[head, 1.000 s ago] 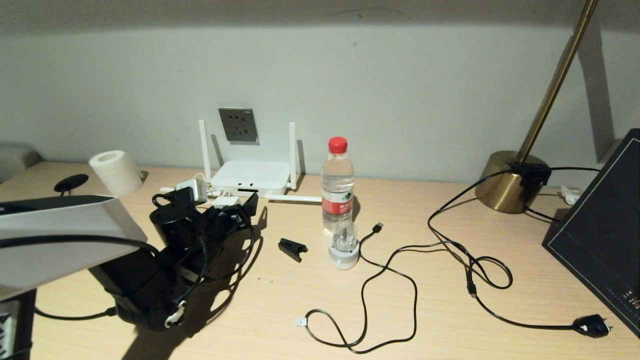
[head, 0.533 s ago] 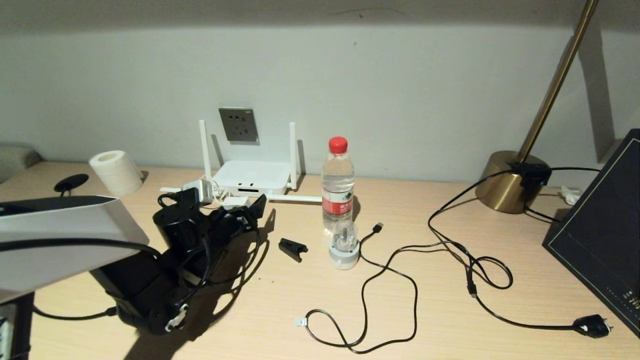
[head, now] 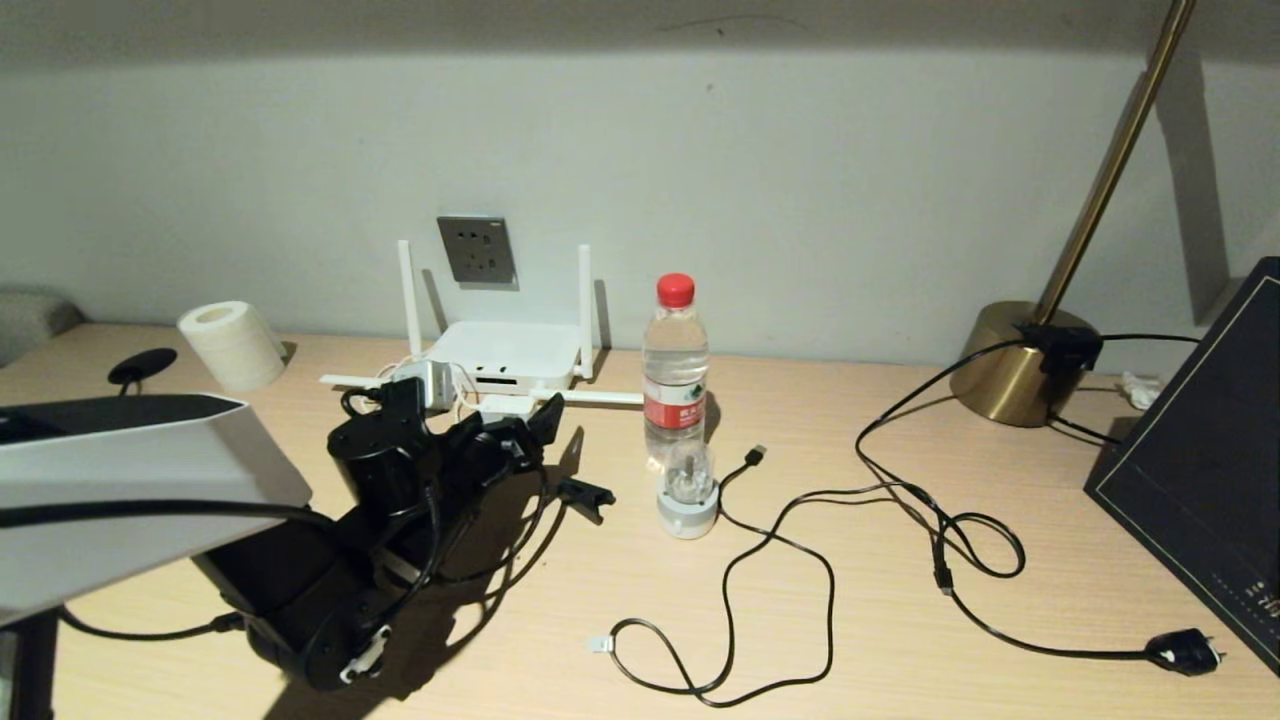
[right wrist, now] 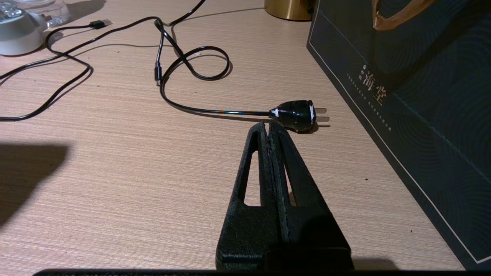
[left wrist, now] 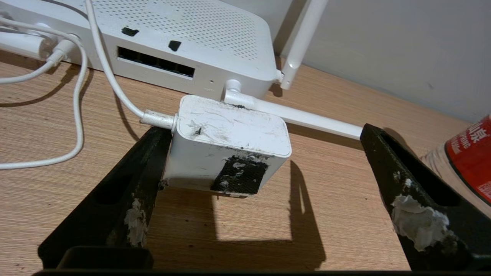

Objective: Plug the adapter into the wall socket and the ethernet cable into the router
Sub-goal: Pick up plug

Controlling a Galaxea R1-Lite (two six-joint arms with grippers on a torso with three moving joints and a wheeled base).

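The white adapter (head: 500,404) (left wrist: 226,145) lies tilted on the desk just in front of the router (head: 505,348) (left wrist: 184,34), its thin white cord looping away. My left gripper (head: 520,415) (left wrist: 262,130) is open around it. One finger touches the adapter's cord side; the other finger stands well clear, by a router antenna (left wrist: 318,124) lying flat. The grey wall socket (head: 476,248) is on the wall above the router. The ethernet cable (head: 830,610) curls on the desk to the right, ending in a clear plug (head: 600,643). My right gripper (right wrist: 268,124) is shut and empty, parked low over the desk.
A water bottle (head: 675,365), a small white-based glass piece (head: 688,505) and a black clip (head: 590,495) stand right of my left arm. Also here: a tape roll (head: 232,343), a brass lamp base (head: 1015,365), its black pronged plug (head: 1185,652) (right wrist: 297,114), and a dark bag (head: 1200,450).
My left arm has swung to the right along the router's front. The adapter has shifted right with it, against one finger. The right arm has not moved.
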